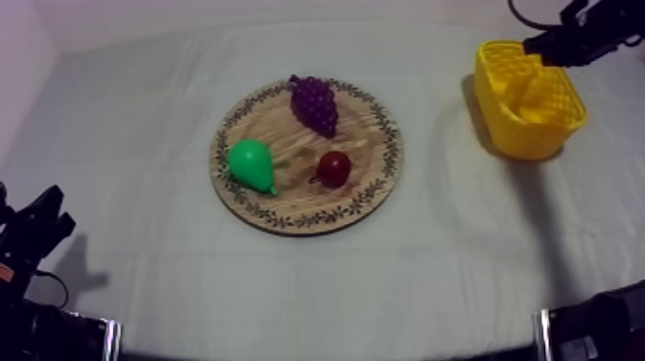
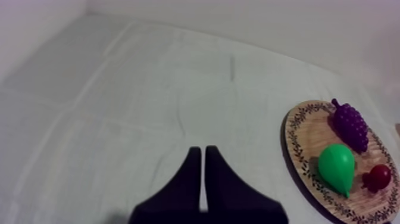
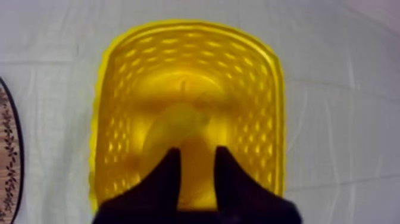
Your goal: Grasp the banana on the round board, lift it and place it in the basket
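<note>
Right gripper [image 3: 196, 152], upper right of the top view, is open over the yellow basket [image 3: 119, 71]; my left gripper [image 2: 200, 150], clenched empty, rests lower left.

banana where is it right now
The banana is down inside the yellow basket at the table's right side in the top view, released by the right hand, well clear of the wooden board.

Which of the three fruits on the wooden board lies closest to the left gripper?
The green pear, at the edge of the board facing the left gripper; the grapes and small red fruit lie farther off.
</note>
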`<action>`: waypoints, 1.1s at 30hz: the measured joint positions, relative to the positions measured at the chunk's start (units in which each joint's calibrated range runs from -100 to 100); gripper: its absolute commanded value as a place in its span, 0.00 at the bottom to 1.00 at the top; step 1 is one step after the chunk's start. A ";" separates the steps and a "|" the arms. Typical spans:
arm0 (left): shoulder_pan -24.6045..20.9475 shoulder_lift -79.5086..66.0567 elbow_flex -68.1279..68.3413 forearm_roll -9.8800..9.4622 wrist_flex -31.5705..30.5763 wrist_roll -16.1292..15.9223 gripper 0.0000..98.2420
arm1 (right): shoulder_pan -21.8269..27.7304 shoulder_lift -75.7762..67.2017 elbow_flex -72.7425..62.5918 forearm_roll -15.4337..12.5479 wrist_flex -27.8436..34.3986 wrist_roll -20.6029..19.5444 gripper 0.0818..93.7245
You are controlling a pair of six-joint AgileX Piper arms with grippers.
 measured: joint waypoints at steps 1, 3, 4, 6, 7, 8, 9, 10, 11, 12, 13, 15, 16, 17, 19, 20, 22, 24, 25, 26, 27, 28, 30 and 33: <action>0.00 0.00 0.00 0.00 0.00 0.00 0.00 | 0.00 -2.34 2.16 0.27 -1.71 -0.28 0.03; 0.00 0.00 0.00 0.00 0.00 0.00 0.00 | -0.10 -6.88 6.75 0.20 -4.96 -0.23 0.02; 0.00 0.00 0.00 0.00 0.00 0.00 0.00 | -0.29 -9.51 9.08 -0.24 -6.47 -0.05 0.01; 0.00 0.00 0.00 0.00 0.00 0.00 0.00 | -0.77 -14.39 13.26 -1.63 -9.14 0.80 0.01; 0.00 0.00 0.00 0.00 0.00 0.00 0.00 | -1.04 -17.16 15.54 -2.35 -10.30 1.35 0.01; 0.00 0.00 0.00 0.00 0.00 0.00 0.00 | -1.36 -19.92 17.78 -3.01 -11.30 1.82 0.01; 0.00 0.00 0.00 0.00 0.00 0.00 0.00 | -1.64 -22.74 19.57 -3.57 -12.17 2.21 0.01; 0.00 0.00 0.00 0.00 0.00 0.00 0.00 | -1.96 -25.57 21.85 -4.45 -12.96 2.84 0.00; 0.00 0.00 0.00 0.00 0.00 0.00 0.00 | -2.29 -28.40 24.08 -5.43 -13.56 3.56 0.00; 0.00 0.00 0.00 0.00 0.00 0.00 0.00 | -2.68 -31.28 25.90 -6.50 -14.31 4.34 0.00; 0.00 0.00 0.00 0.00 0.00 0.00 0.00 | -3.09 -33.54 28.12 -7.68 -15.26 5.22 0.00; 0.00 0.00 0.00 0.00 0.00 0.02 0.00 | -3.78 -38.69 32.44 -9.79 -16.43 6.76 0.00; 0.00 0.00 0.00 0.00 0.00 0.02 0.00 | -4.13 -41.53 34.52 -10.95 -16.62 7.70 0.00; 0.00 0.00 0.00 0.00 0.00 0.02 0.00 | -4.45 -44.32 36.53 -12.07 -16.52 8.62 0.00; 0.00 0.00 0.00 0.00 0.00 0.03 0.00 | -4.89 -49.77 39.99 -14.07 -15.91 10.37 0.00; 0.00 0.00 0.00 0.00 0.00 0.03 0.00 | -5.05 -52.40 41.80 -15.19 -15.90 11.36 0.00; 0.00 0.00 0.00 0.00 0.00 0.05 0.00 | -5.20 -56.96 45.08 -17.24 -16.06 13.23 0.00; 0.00 0.00 0.00 0.00 0.00 0.05 0.00 | -5.39 -61.58 48.79 -18.76 -16.13 14.96 0.00; 0.00 0.00 0.00 0.00 0.00 0.06 0.00 | -5.48 -63.77 50.67 -19.29 -15.99 15.73 0.00; 0.00 0.00 0.00 0.00 -0.09 0.05 0.00 | -5.49 -65.46 52.49 -19.37 -15.98 16.24 0.00; 0.00 0.00 0.00 0.00 -0.09 0.07 0.00 | -5.49 -67.48 54.29 -19.37 -16.06 16.77 0.00; 0.00 0.00 0.00 0.00 -0.09 0.07 0.00 | -5.67 -69.46 56.15 -19.37 -16.19 17.17 0.00; 0.00 0.00 0.00 0.00 -0.03 0.06 0.00 | -5.96 -73.08 59.46 -19.25 -16.26 17.39 0.00; 0.00 0.00 0.00 0.00 -0.03 0.06 0.00 | -6.04 -77.45 64.06 -18.75 -16.60 16.81 0.00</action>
